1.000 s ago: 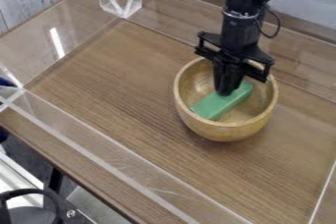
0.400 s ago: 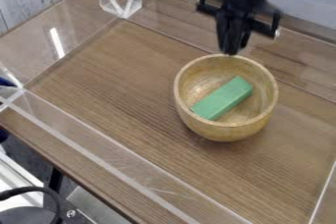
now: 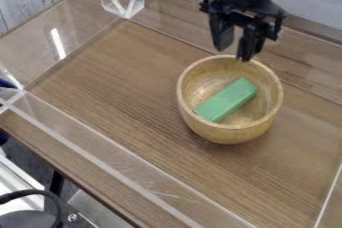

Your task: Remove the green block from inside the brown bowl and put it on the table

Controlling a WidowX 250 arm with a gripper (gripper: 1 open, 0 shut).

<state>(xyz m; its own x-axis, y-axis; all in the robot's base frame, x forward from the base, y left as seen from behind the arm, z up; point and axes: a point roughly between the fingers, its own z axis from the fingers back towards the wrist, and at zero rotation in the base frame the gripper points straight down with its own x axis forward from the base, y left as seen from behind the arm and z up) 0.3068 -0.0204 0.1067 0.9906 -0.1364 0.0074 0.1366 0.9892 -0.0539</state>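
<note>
The green block (image 3: 225,100) lies slanted inside the brown bowl (image 3: 235,132), resting on the bowl's pale floor. The bowl stands on the table (image 3: 114,102) toward the right. My gripper (image 3: 238,40) hangs above the bowl's far rim, pointing down. Its dark fingers (image 3: 221,32) are spread apart with nothing between them. The gripper is clear of both the block and the bowl.
Low clear acrylic walls (image 3: 80,147) border the tabletop. A clear acrylic corner piece (image 3: 123,0) stands at the back left. Bare wood stretches left of and in front of the bowl.
The gripper rose out of the bowl, where its shut fingers had been down at the block, and has since spread its fingers. The block stayed in the bowl.
</note>
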